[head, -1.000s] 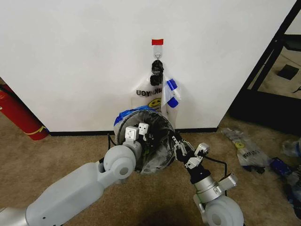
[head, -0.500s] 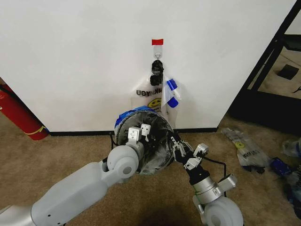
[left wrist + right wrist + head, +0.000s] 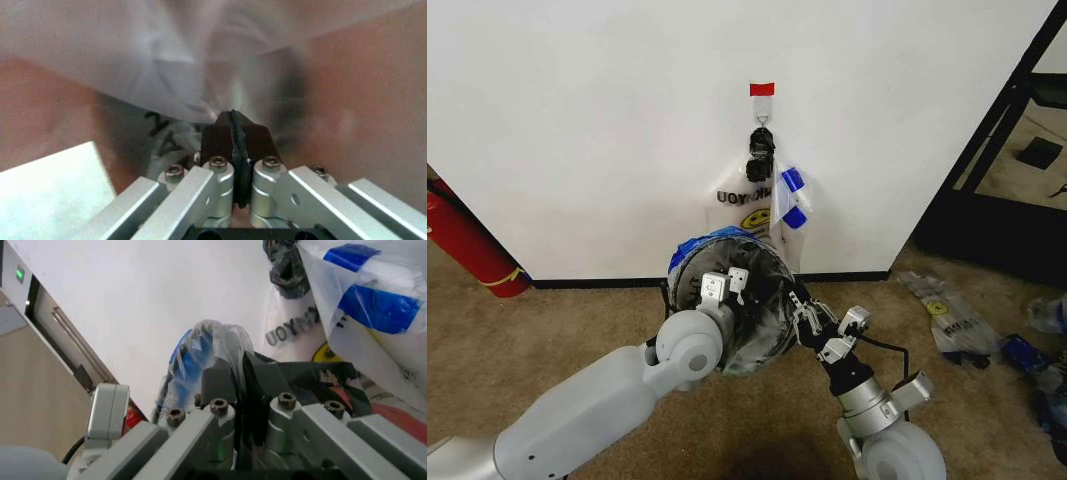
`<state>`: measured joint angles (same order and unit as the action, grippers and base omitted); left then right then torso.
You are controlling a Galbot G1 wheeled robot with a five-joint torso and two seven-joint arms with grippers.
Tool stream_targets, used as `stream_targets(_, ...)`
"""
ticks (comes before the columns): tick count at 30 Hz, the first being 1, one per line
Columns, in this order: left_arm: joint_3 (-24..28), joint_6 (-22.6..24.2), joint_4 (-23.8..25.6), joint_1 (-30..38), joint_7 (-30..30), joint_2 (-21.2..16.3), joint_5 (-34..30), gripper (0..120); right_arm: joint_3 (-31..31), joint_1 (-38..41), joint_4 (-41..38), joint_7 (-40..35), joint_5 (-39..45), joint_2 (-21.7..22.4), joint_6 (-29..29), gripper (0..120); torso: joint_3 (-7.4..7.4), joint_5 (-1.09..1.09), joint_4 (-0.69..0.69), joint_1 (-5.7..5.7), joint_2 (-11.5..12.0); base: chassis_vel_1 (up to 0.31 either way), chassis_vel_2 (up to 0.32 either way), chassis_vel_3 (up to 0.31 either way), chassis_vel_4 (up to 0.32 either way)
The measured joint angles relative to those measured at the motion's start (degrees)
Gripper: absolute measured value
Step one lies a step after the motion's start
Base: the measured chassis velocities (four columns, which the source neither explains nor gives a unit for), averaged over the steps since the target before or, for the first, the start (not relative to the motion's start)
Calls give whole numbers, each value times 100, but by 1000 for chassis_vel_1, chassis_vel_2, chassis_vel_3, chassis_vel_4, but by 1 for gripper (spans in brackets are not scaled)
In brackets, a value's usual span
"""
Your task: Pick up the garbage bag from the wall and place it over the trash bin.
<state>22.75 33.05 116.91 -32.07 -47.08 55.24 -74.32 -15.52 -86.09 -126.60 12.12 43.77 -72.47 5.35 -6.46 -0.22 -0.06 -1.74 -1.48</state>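
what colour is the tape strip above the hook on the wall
Red; the tape strip shows best in the head view.

both arms reach forward and low, converging. left gripper (image 3: 724, 283) sits ahead of its bent wrist, jaws pressed together on thin film. right gripper (image 3: 800, 309) angles inward from the right, jaws likewise closed, pinching plastic.

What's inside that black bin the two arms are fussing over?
The trash bin holds the garbage bag, its blue-patched rim over the bin's edge. The left pincer and right pincer pinch the plastic. The bin's bottom is covered.
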Motion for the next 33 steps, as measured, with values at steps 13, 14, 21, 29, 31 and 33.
stream_targets(13, -47, 186, 20, 8, -122, 63, -147, 16, 19, -98, 11, 74, -133, -20, 31, 0, 0, 0, 0, 0, 0, 0, 0, 0, 0)
stream_targets(14, -47, 186, 20, 8, -122, 63, -147, 16, 19, -98, 11, 74, -133, -20, 31, 0, 0, 0, 0, 0, 0, 0, 0, 0, 0)
stream_targets(21, -48, 250, 28, 7, -132, 34, -147, 41, 13, -124, -31, 75, -134, -21, 33, 0, 0, 0, 0, 0, 0, 0, 0, 0, 0)
stream_targets(29, -72, 263, 76, -27, -122, -18, -140, 73, -17, -127, 10, 74, -124, -31, 43, 0, 0, -1, 1, 0, 0, 0, 0, 0, 0)
stream_targets(31, -88, 256, 128, -32, -79, -53, -139, 81, -19, -101, 64, 72, -117, -37, 51, 0, 0, -1, 0, 0, 0, 0, 0, 0, 0)
stream_targets(33, -112, 216, 192, -54, 22, -94, -131, 89, -20, -75, 146, 73, -123, -40, 69, 0, 0, 0, 0, 0, 0, 0, 0, 0, 0)
